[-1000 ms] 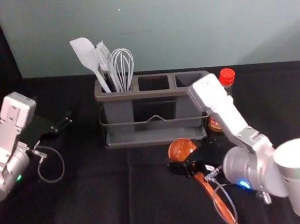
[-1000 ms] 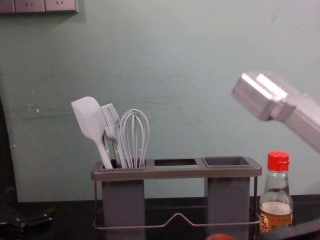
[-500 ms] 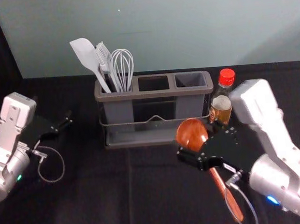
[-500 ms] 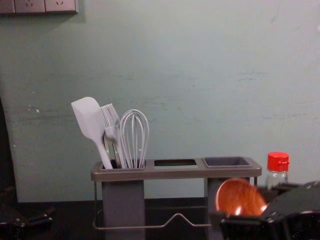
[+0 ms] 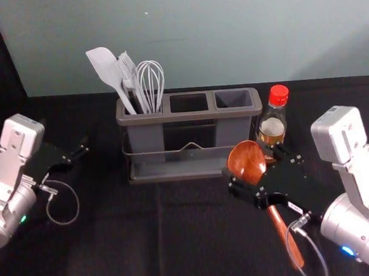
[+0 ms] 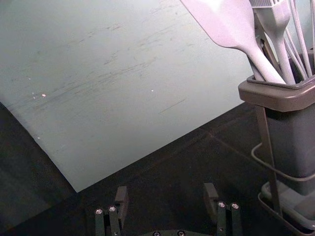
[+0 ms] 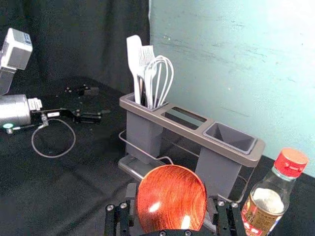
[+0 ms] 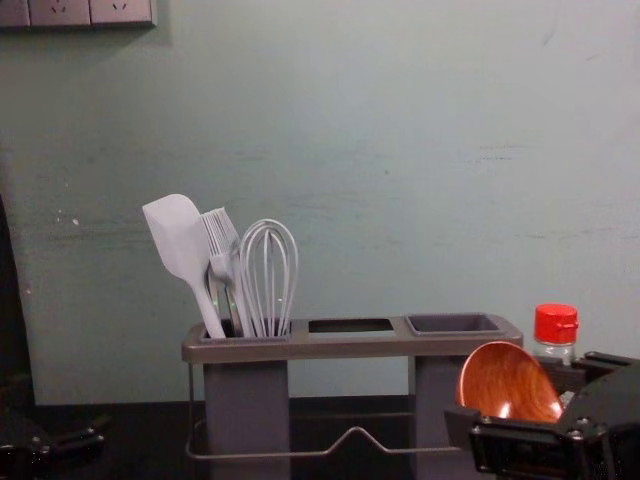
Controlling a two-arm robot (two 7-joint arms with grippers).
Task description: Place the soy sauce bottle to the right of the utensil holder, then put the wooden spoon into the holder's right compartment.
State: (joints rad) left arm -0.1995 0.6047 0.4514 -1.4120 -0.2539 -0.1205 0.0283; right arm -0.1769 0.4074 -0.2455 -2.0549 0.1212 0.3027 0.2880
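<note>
The grey utensil holder stands near the table's back edge, a smooth plastic rim over wire rails. Its left compartment carries a flat-bladed spatula, a bristled pastry brush and a looped-wire whisk; a slim shiny piece among them may be metal, though it is mostly hidden. The right compartment is a rectangular tub. Just beside the holder's right end, the clear glass soy sauce bottle stands upright under a ridged red cap. In front of that end, the right gripper grasps the glossy, grained wooden spoon by its round bowl, handle slanting toward the table's front right corner. The left gripper, released, is parked left of the holder
</note>
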